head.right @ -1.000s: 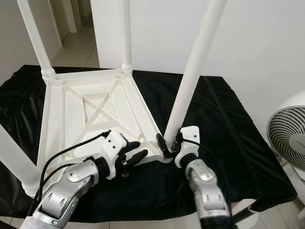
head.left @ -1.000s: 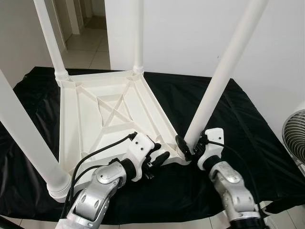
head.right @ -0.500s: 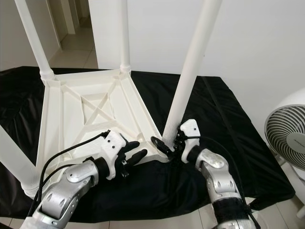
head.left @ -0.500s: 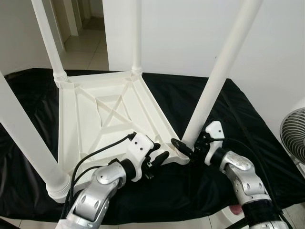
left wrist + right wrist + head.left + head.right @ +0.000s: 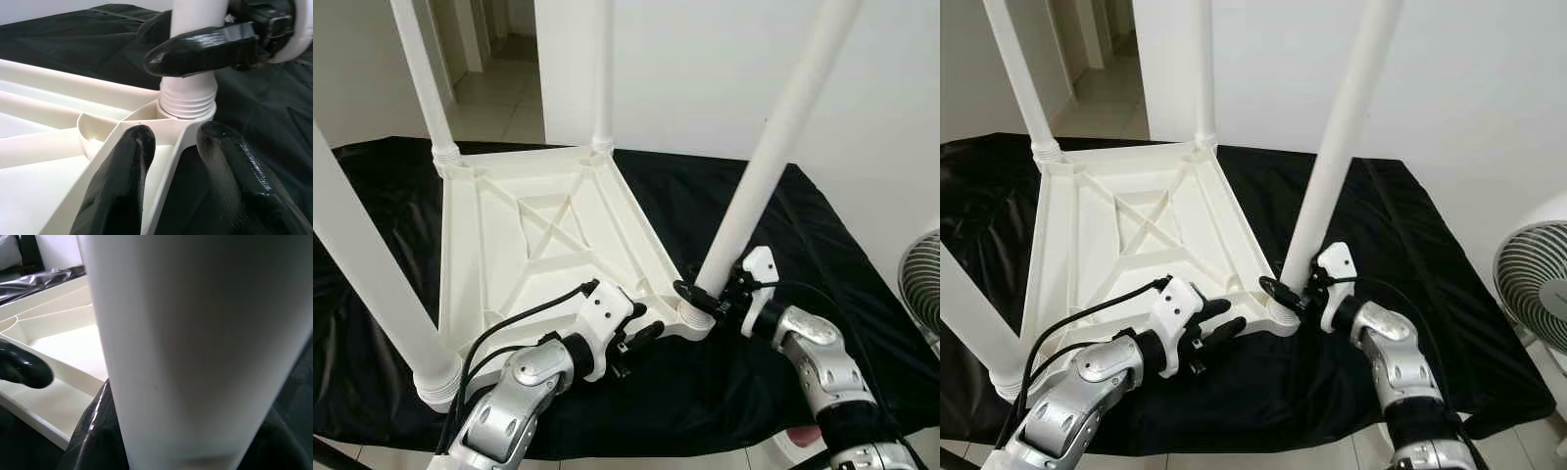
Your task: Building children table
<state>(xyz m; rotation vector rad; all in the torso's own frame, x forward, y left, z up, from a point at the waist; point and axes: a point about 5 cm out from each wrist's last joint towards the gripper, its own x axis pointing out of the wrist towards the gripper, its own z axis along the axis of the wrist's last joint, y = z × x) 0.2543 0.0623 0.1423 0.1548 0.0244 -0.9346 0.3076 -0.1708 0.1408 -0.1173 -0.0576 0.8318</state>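
A white plastic children's table (image 5: 548, 245) lies upside down on a black sheet (image 5: 822, 225), with several white legs standing up from its corners. My right gripper (image 5: 700, 297) is shut on the near-right leg (image 5: 764, 166) just above its ribbed base; that leg (image 5: 195, 333) stands close up in the right wrist view. My left gripper (image 5: 176, 134) is open and straddles the table's rim by the same corner, one finger inside the rim and one outside above the sheet. My left gripper (image 5: 641, 331) sits just left of the leg's base.
The near-left leg (image 5: 372, 264) rises close to my left arm, and two far legs (image 5: 426, 78) stand at the back corners. A white fan (image 5: 1533, 284) stands off the sheet at the right. A tiled hallway (image 5: 499, 78) opens at the back left, beside a white wall.
My right wrist has turned around the leg's base and its forearm has swung out to the right. The left gripper has stayed by the corner. The camera has shifted slightly.
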